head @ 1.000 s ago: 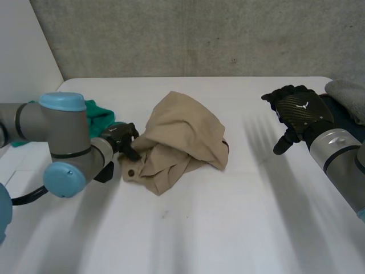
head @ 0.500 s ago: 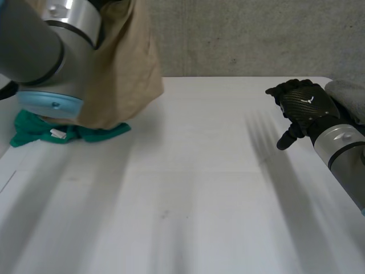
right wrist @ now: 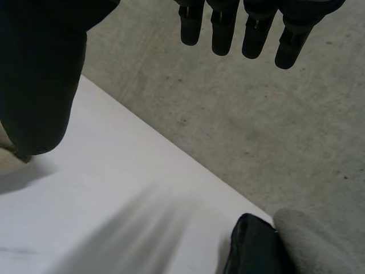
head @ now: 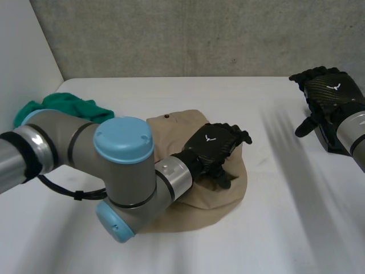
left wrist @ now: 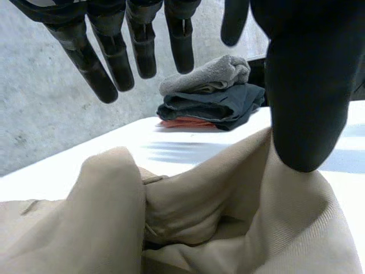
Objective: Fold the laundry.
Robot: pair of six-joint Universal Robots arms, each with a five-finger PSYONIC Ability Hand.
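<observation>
Laundry has changed place: the crumpled tan cotton garment [head: 219,200], hoisted high at the left half a second ago, now lies in a loose heap mid-way across the white bench [head: 274,234]. Over it rests the left hand [head: 214,145] — fingers [left wrist: 142,51] straight and spread, gripping nothing. At the far right the right hand [head: 329,94] hovers, equally loose and empty. I judge the piece delivered for flattening, not yet folded. Beyond it sits a folded stack [left wrist: 219,103] — grey over dark over orange-red; a rumpled green cloth [head: 68,105] waits at the left rear.
</observation>
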